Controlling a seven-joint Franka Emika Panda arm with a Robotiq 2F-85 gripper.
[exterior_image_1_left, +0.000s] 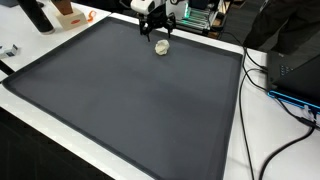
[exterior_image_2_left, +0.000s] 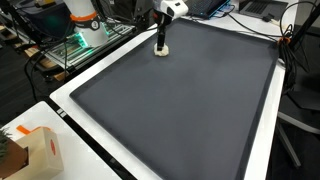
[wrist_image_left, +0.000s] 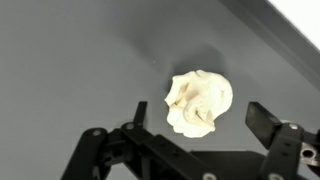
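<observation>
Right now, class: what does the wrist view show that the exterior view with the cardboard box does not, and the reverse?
Only the wrist view: the crumpled folds of the pale lump and the spread fingers of the open claw. Only that exterior view: the cardboard box and the whole dark mat. Both: the claw over the pale lump on the dark mat.

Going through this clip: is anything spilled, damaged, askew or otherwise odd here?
Nothing stands out. The dark mat lies flat and square on its table, with no spill. The one thing on it is a small cream crumpled lump near one edge, directly below the open end effector, which does not touch it.
</observation>
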